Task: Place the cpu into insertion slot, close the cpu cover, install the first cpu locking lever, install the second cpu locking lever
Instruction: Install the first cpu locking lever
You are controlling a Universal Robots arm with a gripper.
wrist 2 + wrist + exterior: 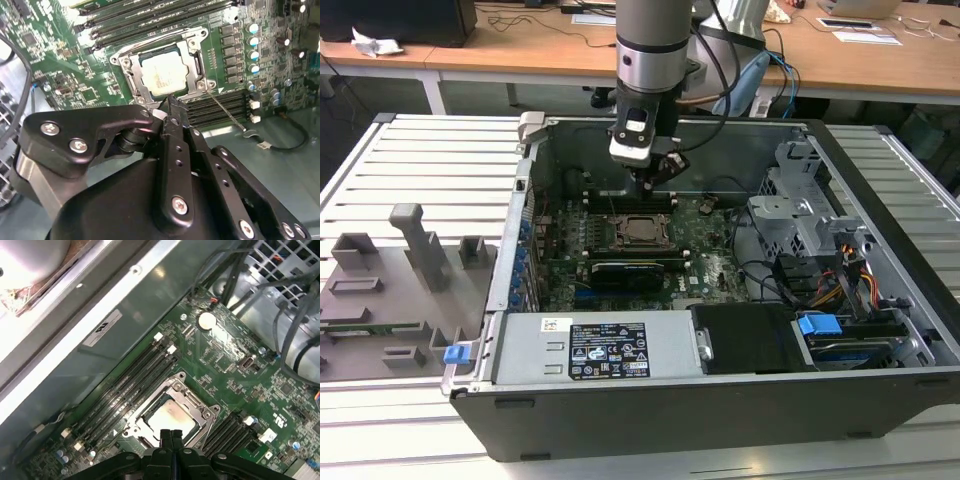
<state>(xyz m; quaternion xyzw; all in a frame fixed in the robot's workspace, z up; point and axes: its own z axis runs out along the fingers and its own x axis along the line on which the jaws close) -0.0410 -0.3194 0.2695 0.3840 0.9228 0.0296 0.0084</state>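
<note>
Exterior view: computer case on slatted table, desks behind; pincer closed, empty.

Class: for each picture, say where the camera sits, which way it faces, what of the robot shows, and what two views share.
Exterior view: off the arm, above the open dark computer case, facing down into it; grey arm and black gripper show.
Second wrist view: on the arm, facing along the shut gripper to the green circuit board.
First wrist view: on the arm, facing the board and grey case wall; gripper tips show.
Shared: both wrist views show the pale silvery square cpu in the silver-rimmed insertion slot.
</note>
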